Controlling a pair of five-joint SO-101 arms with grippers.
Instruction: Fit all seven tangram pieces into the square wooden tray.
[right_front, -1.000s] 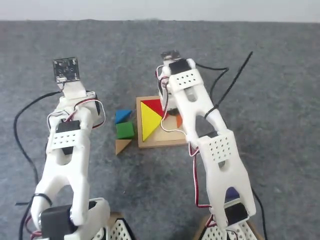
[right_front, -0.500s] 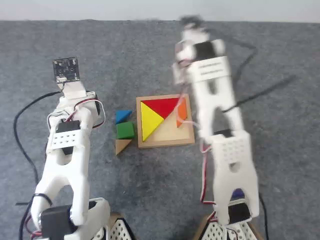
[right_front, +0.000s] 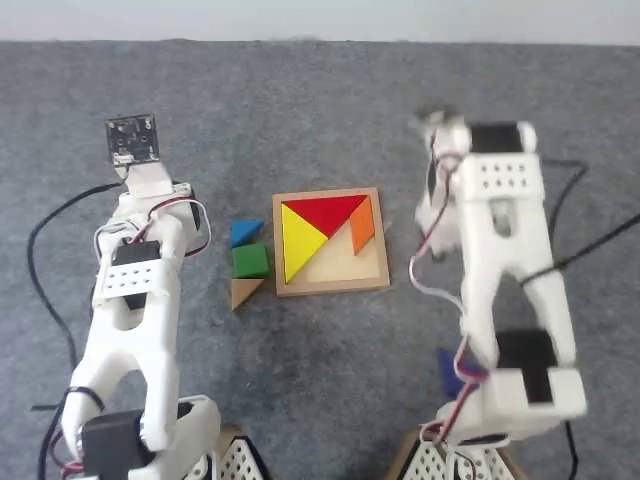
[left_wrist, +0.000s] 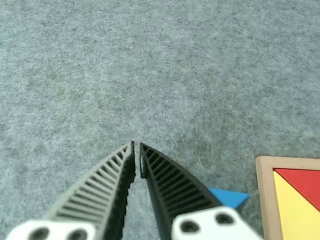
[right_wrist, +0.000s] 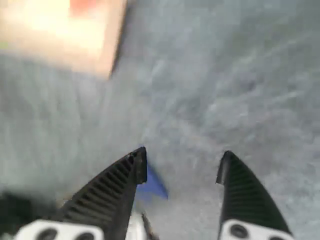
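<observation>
Right gripper (right_wrist: 185, 152): spread wide, nothing held (above grey carpet (right_wrist: 225, 75)).
Left gripper (left_wrist: 136, 145): pressed closed, nothing gripped.
Tray (right_front: 330, 288): 3 pieces (right_front: 300, 240) are seated inside.

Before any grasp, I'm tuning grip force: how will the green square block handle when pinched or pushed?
The green square block looks like painted wood, so it is probably rigid and light. Lying flat on the fuzzy grey mat, it would likely drag, not roll. Its straight sides should suit a pinch.
</observation>
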